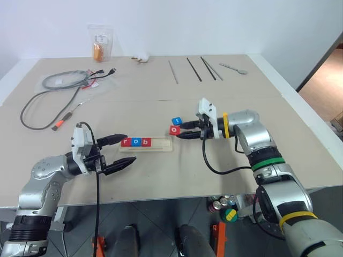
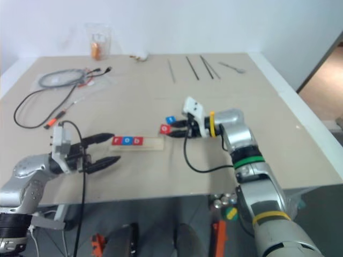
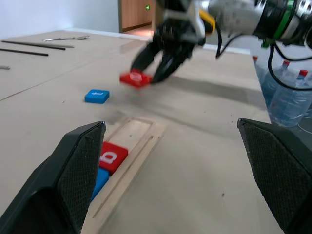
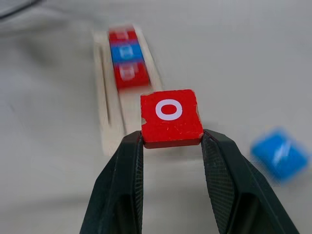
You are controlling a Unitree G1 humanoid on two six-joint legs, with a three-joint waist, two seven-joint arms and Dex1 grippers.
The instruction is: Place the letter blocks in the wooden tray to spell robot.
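Observation:
The wooden tray [image 1: 161, 145] lies on the table in front of me. Three letter blocks sit in its left part: red r [image 1: 126, 142], blue o [image 1: 136, 142] and red b [image 1: 146, 142]. My right gripper [image 1: 179, 131] is shut on a red o block [image 4: 170, 117] and holds it just above the table, to the right of the tray. A blue t block [image 1: 177, 121] lies on the table just behind the held one. At the tray's left end my left gripper [image 1: 131, 148] stands open, with nothing between its fingers [image 3: 78, 170].
Cables [image 1: 53, 88] and a small plastic bag [image 1: 99, 43] lie at the back left. Thin rods [image 1: 187, 69] and a spoon [image 1: 236, 68] are at the back right. Water bottles [image 3: 287, 92] stand on the floor by the table's near edge.

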